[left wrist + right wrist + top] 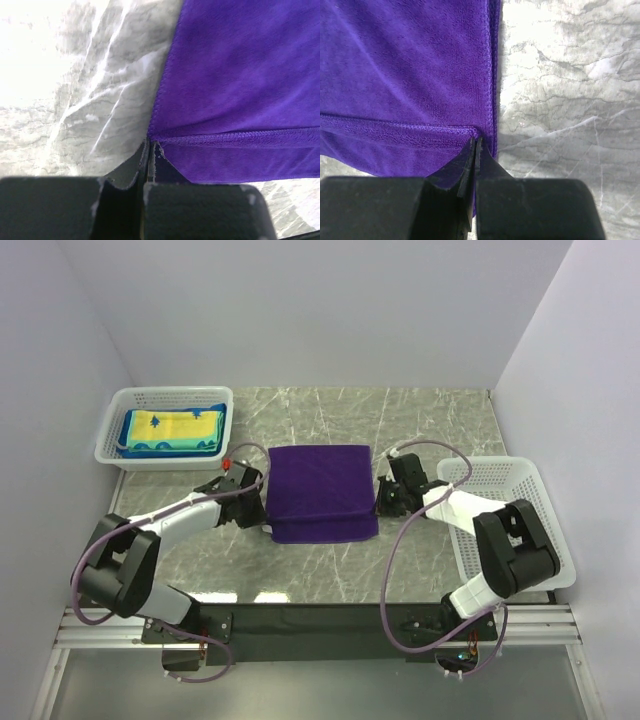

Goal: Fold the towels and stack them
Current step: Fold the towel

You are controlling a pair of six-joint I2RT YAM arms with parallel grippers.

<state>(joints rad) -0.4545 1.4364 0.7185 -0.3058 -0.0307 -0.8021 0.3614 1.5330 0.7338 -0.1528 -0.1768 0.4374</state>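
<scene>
1. Plainly, the purple towel (320, 490) lies mid-table as a soft, plush rectangle. It is folded so that an upper layer ends in a stitched hem just short of the near edge.
2. We see the table (430, 420) as grey marble-patterned stone with pale veins, smooth and glossy.
3. Our left gripper (264, 516) sits at the towel's left edge with its black jaws pressed together. The left wrist view shows the hem corner (153, 142) of the upper layer pinched at the tips.
4. Our right gripper (379, 504) mirrors this at the right edge, jaws likewise closed. The right wrist view puts the opposite hem corner (477, 133) at its tips.
5. Up close, the wrist views give us the velvety nap, the ribbed hem stitching and the scuffed finger pads (120, 172). None of this can be read from the top view.
6. Only the top view shows the white mesh plastic left basket (108, 445) at the far left. It holds a folded yellow towel (175, 425) with a blue border, lying on other blue cloth.
7. It alone also shows the matching right basket (530, 480) beside the right arm.
</scene>
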